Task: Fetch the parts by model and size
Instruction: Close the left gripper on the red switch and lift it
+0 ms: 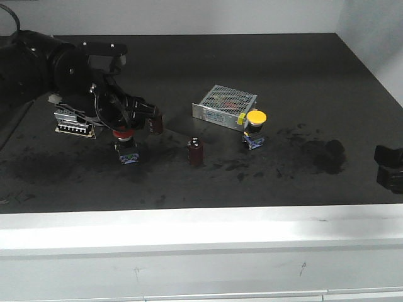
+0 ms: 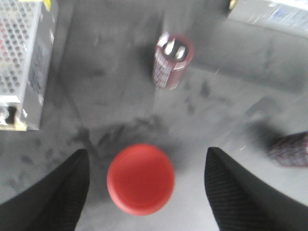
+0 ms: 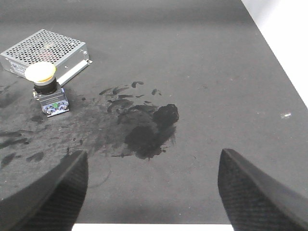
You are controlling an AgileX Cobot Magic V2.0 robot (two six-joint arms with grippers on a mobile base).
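Note:
The red push-button switch [image 1: 124, 148] stands on the dark table at the left. My left gripper [image 1: 123, 126] hangs just over it. In the left wrist view its red cap [image 2: 140, 179] lies between the two fingers [image 2: 53, 197] with a gap on each side, so the left gripper [image 2: 147, 150] is open. The yellow push-button switch [image 1: 255, 129] stands at mid-table against a silver box; in the right wrist view it [image 3: 45, 84] is far to the upper left. My right gripper [image 3: 153, 153] is open over bare table, and it [image 1: 389, 165] sits at the right edge.
A silver perforated box [image 1: 225, 104] lies behind the yellow switch and a second one [image 1: 74, 123] under the left arm. Dark red capacitors [image 1: 196, 152] [image 1: 156, 123] stand near the red switch. Black smudges [image 3: 149, 130] mark the table. The table's white front edge [image 1: 201, 217] is close.

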